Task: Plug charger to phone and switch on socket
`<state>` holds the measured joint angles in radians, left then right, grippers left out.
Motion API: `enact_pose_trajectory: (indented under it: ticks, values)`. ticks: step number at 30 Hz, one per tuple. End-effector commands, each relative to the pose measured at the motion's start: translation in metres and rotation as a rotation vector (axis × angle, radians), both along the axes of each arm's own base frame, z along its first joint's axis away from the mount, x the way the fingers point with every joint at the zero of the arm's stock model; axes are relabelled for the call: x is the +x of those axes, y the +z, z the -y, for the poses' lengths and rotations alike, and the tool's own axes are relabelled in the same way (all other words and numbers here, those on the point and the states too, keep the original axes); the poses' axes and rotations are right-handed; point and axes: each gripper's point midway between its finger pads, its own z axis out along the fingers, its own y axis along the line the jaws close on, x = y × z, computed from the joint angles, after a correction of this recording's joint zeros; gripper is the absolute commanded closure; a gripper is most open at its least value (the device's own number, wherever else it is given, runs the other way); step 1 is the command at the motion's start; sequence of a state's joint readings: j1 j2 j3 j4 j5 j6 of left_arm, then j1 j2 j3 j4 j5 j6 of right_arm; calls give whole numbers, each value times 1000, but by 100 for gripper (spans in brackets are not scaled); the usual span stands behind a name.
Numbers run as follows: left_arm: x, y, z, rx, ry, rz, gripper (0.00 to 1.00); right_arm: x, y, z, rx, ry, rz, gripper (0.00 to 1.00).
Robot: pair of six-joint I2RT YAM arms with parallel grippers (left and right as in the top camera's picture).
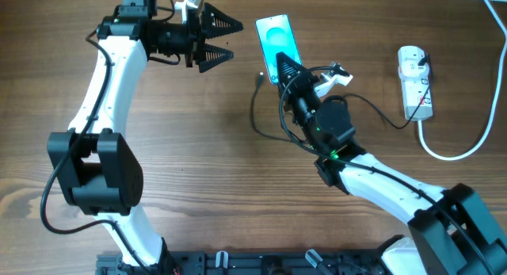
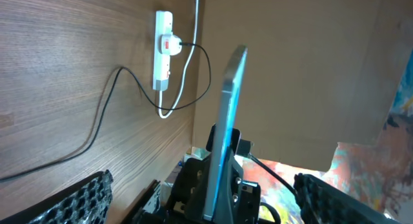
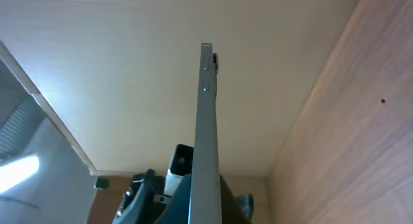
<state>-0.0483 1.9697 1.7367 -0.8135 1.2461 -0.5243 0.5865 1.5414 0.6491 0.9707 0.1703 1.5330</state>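
Note:
The phone (image 1: 276,36), cyan screen up, is lifted off the table. My right gripper (image 1: 283,68) is shut on its lower end. In the right wrist view the phone (image 3: 206,121) shows edge-on between my fingers (image 3: 206,204). In the left wrist view it (image 2: 227,114) stands edge-on between my spread left fingers. My left gripper (image 1: 233,40) is open and empty, just left of the phone. The charger, a thin black cable (image 1: 255,116), loops under the right arm. Its tip (image 1: 261,78) lies by the phone's lower left. The white socket (image 1: 414,81) lies at the right and shows in the left wrist view (image 2: 162,50).
A thicker white cord (image 1: 467,148) curves from the socket toward the right table edge. The black cable (image 2: 103,114) trails across the wood between the socket and the right arm.

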Motion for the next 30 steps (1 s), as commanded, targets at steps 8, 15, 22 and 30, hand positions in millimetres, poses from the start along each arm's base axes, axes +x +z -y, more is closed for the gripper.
enact_pose_trajectory:
  ticks: [8,15,22,30]
  values:
    - [10,14,33,50,40,21,11,1,7,-4,23,-5,9,96]
    - [13,7,54,86,47,34,22,0,7,-8,21,18,10,96]
    - [13,3,78,77,8,75,32,0,7,-8,28,20,9,96]
    - [13,3,82,82,7,83,48,0,7,-8,153,32,-48,96]
